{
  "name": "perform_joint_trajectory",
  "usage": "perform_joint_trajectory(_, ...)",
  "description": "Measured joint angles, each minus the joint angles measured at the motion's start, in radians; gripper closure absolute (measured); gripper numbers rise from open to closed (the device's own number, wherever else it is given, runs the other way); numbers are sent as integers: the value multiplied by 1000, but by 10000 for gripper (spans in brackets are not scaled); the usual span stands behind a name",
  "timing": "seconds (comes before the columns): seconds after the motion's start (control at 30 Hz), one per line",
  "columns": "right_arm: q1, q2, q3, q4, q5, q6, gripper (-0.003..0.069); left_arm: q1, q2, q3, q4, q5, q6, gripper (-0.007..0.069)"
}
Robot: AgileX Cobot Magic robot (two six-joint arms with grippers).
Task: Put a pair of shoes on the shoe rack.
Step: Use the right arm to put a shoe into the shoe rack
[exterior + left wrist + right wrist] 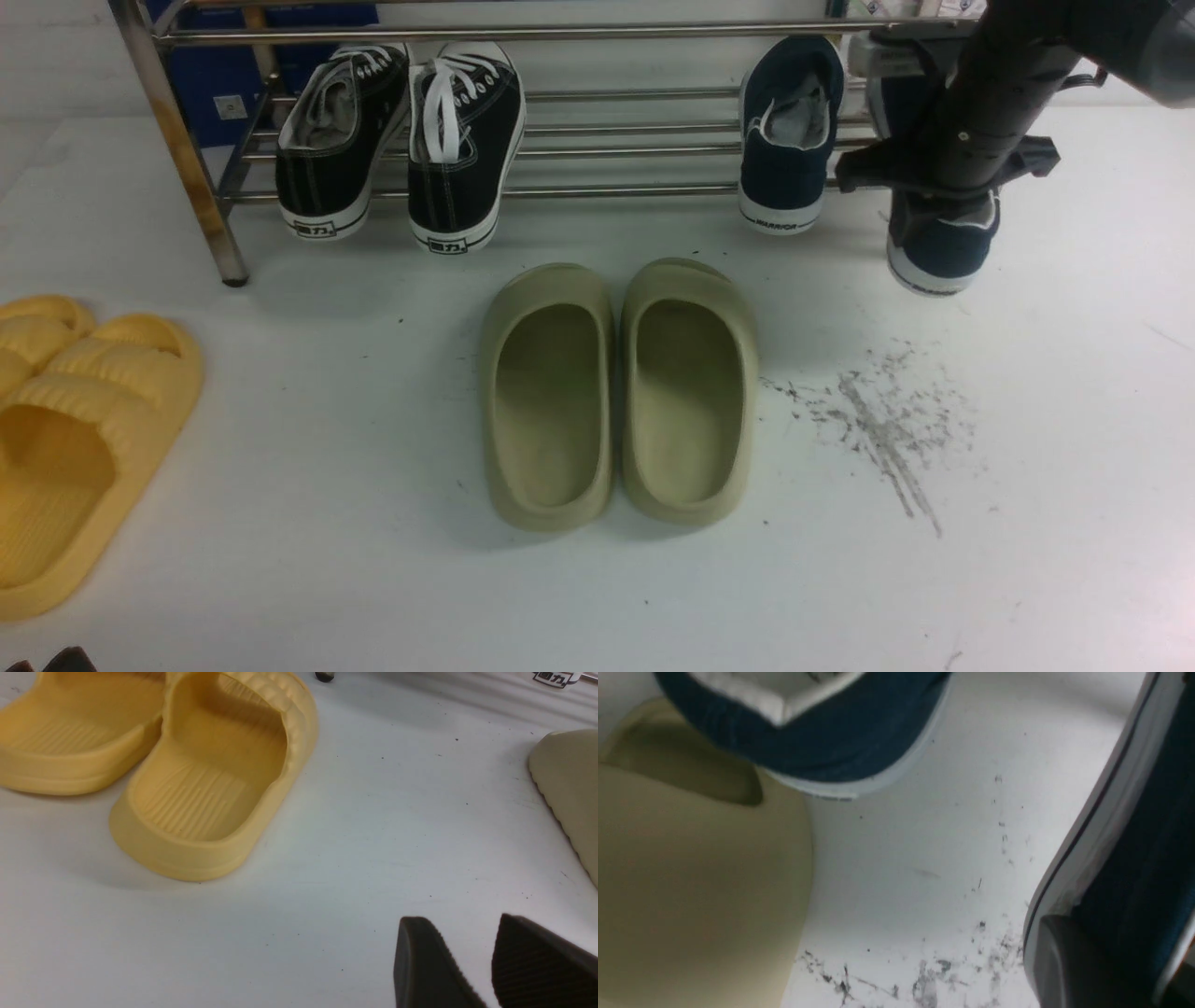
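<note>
Right gripper (941,187) is closed on navy shoe 2 (938,247), pinching the canvas collar as far as I can tell; the arm hides the contact in the front view. The shoe hangs heel-down at the right end of the rack (607,191), just beside navy shoe 1 (789,140), which is already lying on the bars. Can't tell if shoe 2's toe is touching the bars yet. Its heel sits lower than shoe 1's.

Left gripper (462,924) has its jaws apart with nothing between them, low over the table (373,579) near the yellow slides (205,788).

Handling, my read:
- Light shoe, no load issue.
- Canvas upper is soft and will fold under a pinch, so the shoe can swing or droop from the grip.
- Rubber sole is stiff and grippy and should not slide on the steel tubes once it is down.
- Best hold is the collar at the heel or side wall. The toe cap is too rounded.
- Not fragile.

Count:
- 2 navy shoes: 1 on the rack, 1 held
- 2 black lace-up sneakers (401,140), both on the rack
- 2 olive slides (621,392) on the table
- 2 yellow slides
- 1 rack
</note>
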Motion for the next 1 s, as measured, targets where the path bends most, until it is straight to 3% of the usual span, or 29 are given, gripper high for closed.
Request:
perform_joint_trajectory(0.3, -26, 97, -134, 39, 2, 0, 622, 0, 0, 0, 0, 0, 0, 386)
perform_joint_trajectory(0.6, -29, 156, -192, 211, -15, -104, 622, 0, 0, 0, 0, 0, 0, 386)
perform_joint_trajectory(1.0, -51, 156, -201, 261, -23, -109, 622, 0, 0, 0, 0, 0, 0, 386)
